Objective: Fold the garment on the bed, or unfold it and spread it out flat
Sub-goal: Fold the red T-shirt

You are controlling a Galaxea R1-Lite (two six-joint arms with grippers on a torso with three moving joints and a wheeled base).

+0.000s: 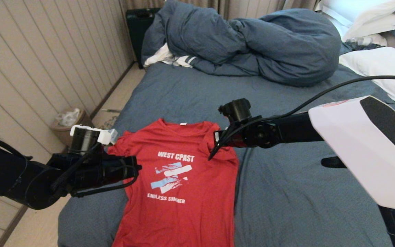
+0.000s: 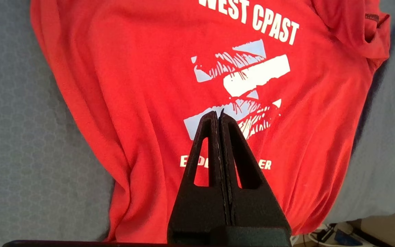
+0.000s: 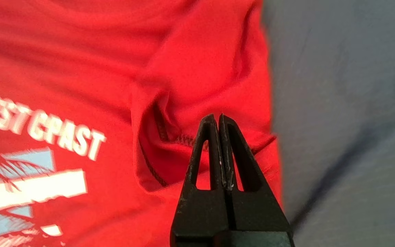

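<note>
The red T-shirt (image 1: 180, 178) lies print-up on the dark blue-grey bed sheet (image 1: 303, 192), its collar and white neck tag towards the duvet. The shirt's sleeve on my right side is folded in over the body, its stitched hem (image 3: 170, 139) showing. My left gripper (image 1: 138, 168) hovers at the shirt's left edge, shut and empty; in the left wrist view its tips (image 2: 218, 115) hang over the striped print (image 2: 252, 72). My right gripper (image 1: 211, 157) is shut and empty too, and points down at the folded sleeve (image 3: 201, 51), its tips (image 3: 217, 117) just above the hem.
A bunched duvet (image 1: 252, 44) fills the far part of the bed, with a white striped cloth (image 1: 170, 59) under its left end. White pillows (image 1: 382, 65) lie at the far right. Beside the bed on the left are the floor, a bin (image 1: 69, 123) and the panelled wall.
</note>
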